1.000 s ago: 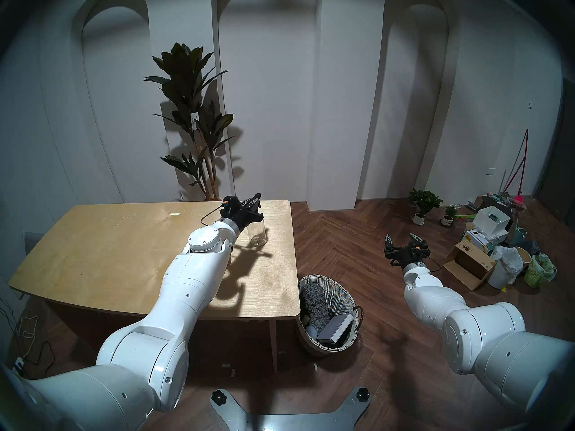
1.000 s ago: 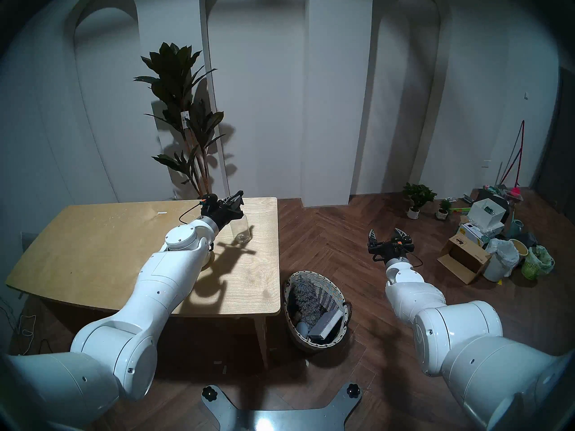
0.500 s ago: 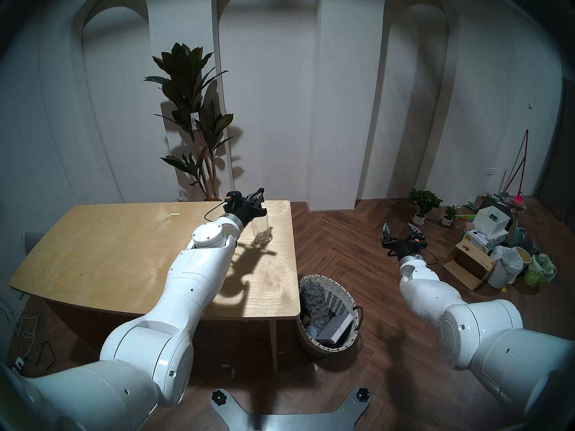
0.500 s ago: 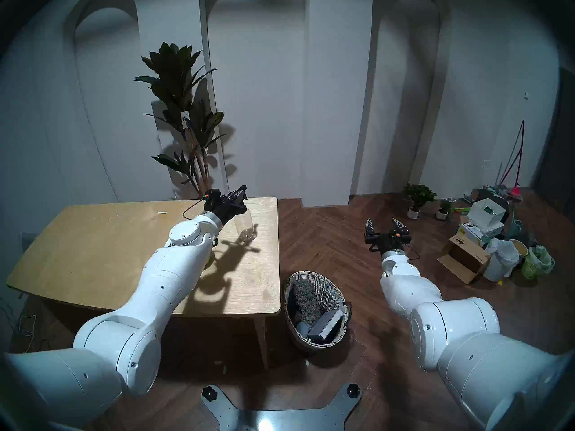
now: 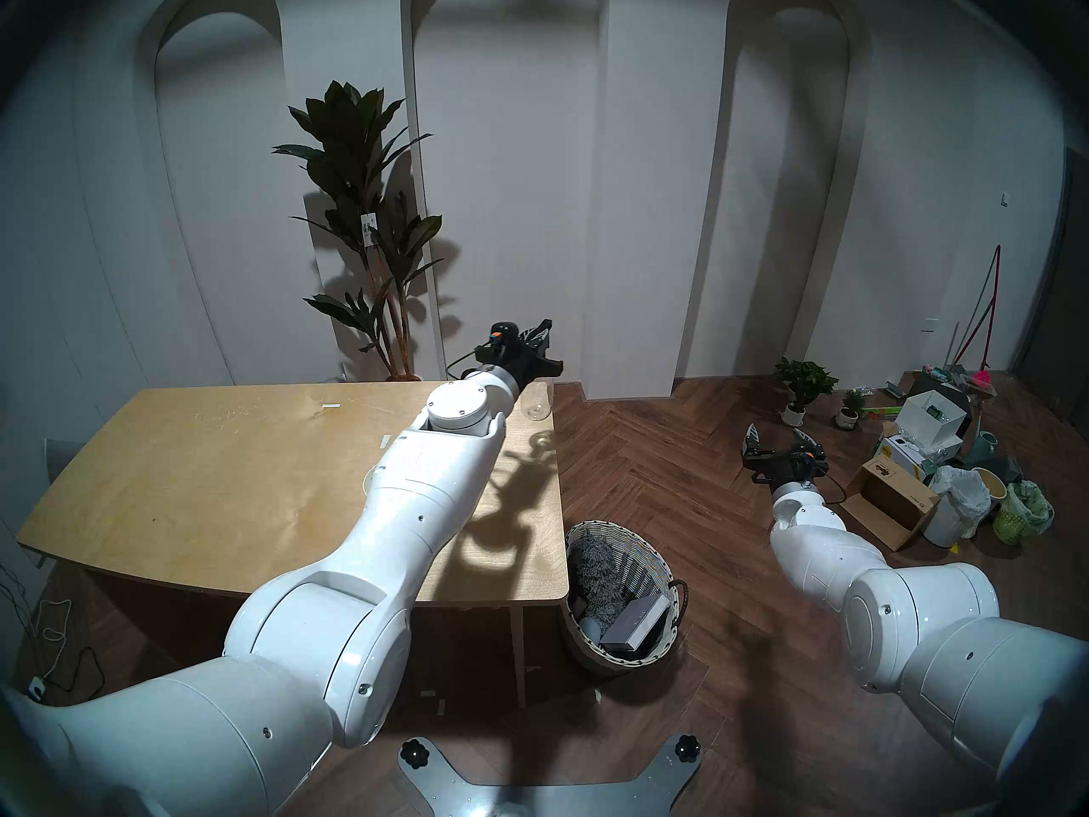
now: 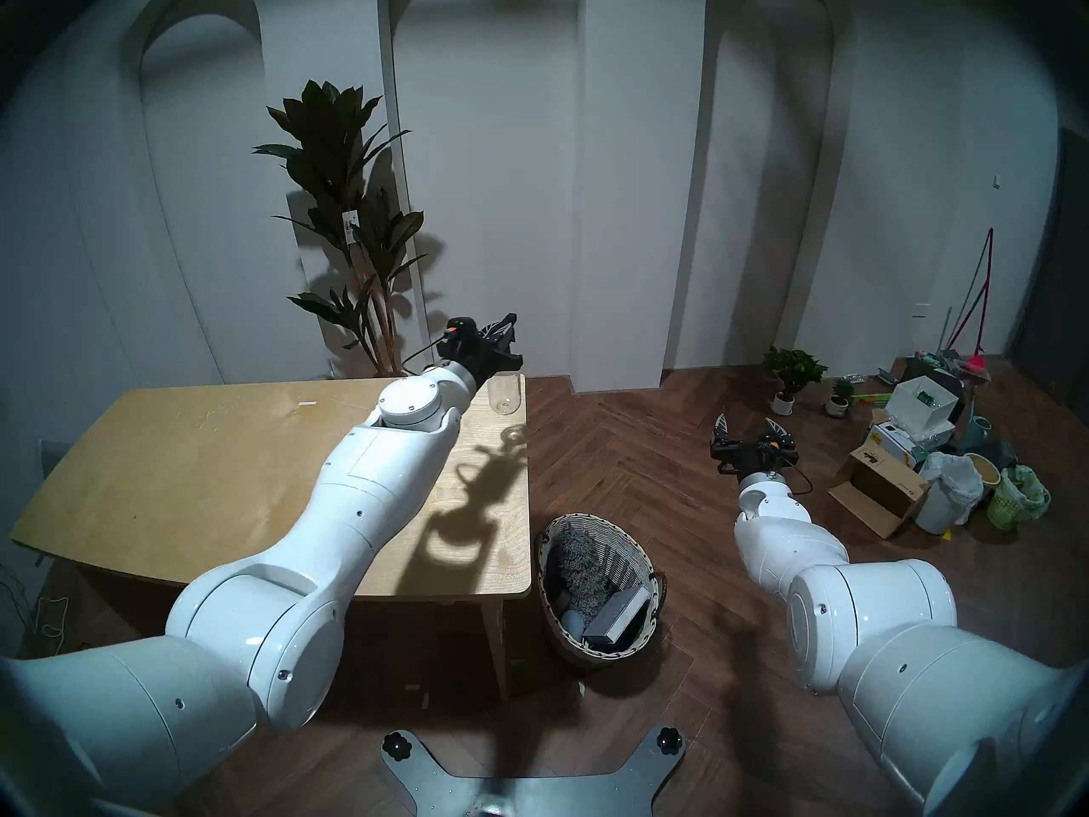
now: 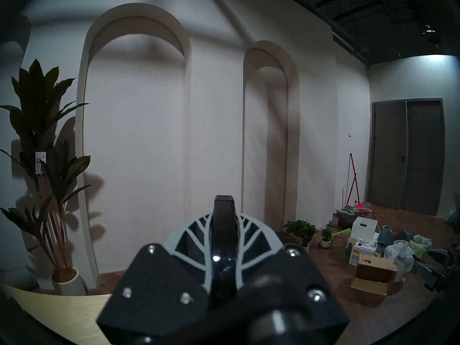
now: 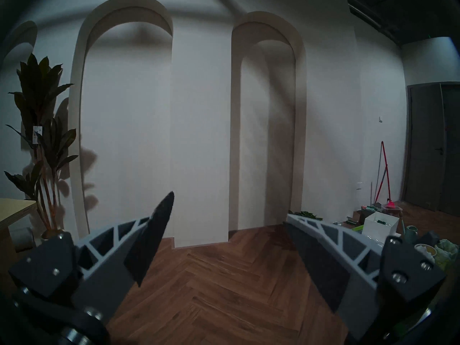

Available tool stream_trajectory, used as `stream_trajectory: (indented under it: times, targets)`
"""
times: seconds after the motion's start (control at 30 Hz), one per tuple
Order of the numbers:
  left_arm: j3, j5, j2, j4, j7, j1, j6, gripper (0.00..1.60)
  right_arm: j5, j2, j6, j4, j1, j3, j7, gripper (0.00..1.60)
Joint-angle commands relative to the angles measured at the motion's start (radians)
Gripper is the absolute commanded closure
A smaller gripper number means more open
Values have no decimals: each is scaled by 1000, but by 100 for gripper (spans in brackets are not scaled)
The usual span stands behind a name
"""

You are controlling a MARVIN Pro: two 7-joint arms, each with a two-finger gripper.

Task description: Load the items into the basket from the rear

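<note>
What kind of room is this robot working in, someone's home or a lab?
Probably a staged home-style test room: arched white wall niches, herringbone wood floor, a tall potted plant, plus cartons and bags piled in one corner.

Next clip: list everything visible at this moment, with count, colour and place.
spray bottle: 1, clear, hanging from the left gripper over the table's far right corner
table: 1, light wood, left
wicker basket: 1, white-beige, on the floor at the table's right end
box: 1, pale, leaning inside the basket
fluffy item: 1, grey, inside the basket
tall plant: 1, dark green, behind the table
small potted plants: 2, green, far right floor
clutter pile: cartons, bags, far right
left gripper: black, shut on the bottle's head
right gripper: black, open, empty, above the floor
</note>
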State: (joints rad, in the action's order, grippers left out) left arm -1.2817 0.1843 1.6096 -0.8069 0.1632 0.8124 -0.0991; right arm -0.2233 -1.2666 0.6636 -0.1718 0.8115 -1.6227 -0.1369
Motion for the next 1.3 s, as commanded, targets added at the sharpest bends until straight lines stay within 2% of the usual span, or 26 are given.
stream_trajectory:
  times: [0.0,0.1,0.27,0.6,0.93,1.27]
  targets:
    - [45,-37,111,71,-97,-96,6,160,-13,49,-32,4,-31,-17,10,0]
    - [58,-60,136,111,-142,-114,-4,160,-13,57,-46,12,-25,-19,15,0]
    - [56,-52,174,163,-183,-151,-14,160,-13,68,-66,19,-25,-21,20,0]
    - [76,-64,241,258,-232,-194,-48,160,-15,87,-105,24,-34,-24,29,0]
    - [55,-42,285,343,-278,-216,-109,160,-14,104,-125,20,-36,-22,26,0]
    - [48,-28,336,410,-304,-239,-130,160,-25,91,-154,13,-71,-33,30,0]
